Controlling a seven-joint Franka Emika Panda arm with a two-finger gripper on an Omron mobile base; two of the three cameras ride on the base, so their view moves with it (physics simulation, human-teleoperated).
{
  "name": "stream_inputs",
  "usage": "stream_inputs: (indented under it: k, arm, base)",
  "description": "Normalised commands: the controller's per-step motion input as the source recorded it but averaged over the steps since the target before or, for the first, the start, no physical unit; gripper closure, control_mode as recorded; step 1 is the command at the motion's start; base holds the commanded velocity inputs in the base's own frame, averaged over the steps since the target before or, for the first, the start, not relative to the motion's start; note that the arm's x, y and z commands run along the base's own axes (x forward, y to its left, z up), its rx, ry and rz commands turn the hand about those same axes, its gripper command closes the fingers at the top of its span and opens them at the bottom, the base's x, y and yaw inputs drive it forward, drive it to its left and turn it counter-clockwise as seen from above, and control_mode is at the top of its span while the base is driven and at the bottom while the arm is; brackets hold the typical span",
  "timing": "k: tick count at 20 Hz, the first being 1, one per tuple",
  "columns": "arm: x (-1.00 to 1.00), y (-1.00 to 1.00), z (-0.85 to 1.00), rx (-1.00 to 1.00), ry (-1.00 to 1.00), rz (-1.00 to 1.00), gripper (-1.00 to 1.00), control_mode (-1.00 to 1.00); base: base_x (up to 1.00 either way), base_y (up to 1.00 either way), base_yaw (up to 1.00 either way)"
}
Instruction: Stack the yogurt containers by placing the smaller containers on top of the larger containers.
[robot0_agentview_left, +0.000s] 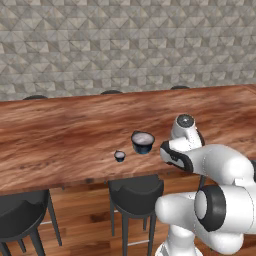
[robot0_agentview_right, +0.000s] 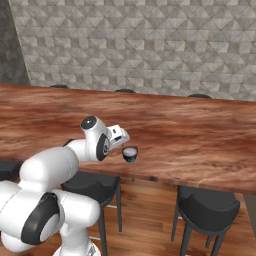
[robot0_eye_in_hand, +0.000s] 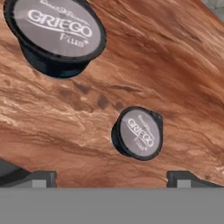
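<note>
Here, big cup (robot0_eye_in_hand: 56, 33) and smaller cup (robot0_eye_in_hand: 139, 133) — lidded, apart.

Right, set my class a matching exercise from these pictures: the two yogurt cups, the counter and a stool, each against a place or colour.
Things:
1. larger cup
2. smaller cup
3. counter
4. stool

Place or colour:
a. black, below the counter's near edge
b. reddish-brown wood grain
c. middle of the hand view
d. top left corner of the hand view

Pairs: 1-d, 2-c, 3-b, 4-a
</note>
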Motion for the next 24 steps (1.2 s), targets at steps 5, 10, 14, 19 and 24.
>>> stream_inputs:
  k: [5,10,14,19,24]
  arm:
    - [0.14,-0.02,-0.09,-0.02,0.0,0.0,-1.0,-1.0]
    - [0.11,-0.04,-0.08,-0.04,0.0,0.0,-1.0,-1.0]
    - [0.02,-0.1,-0.05,-0.05,0.0,0.0,-1.0,-1.0]
    - [0.02,-0.12,-0.09,-0.04,0.0,0.0,-1.0,-1.0]
    - [0.01,-0.05,-0.14,-0.04,0.0,0.0,-1.0,-1.0]
  base:
    - [0.0,0.0,0.0]
    - [0.0,0.0,0.0]
    - [0.0,0.0,0.0]
    - [0.0,0.0,0.0]
    - [0.0,0.0,0.0]
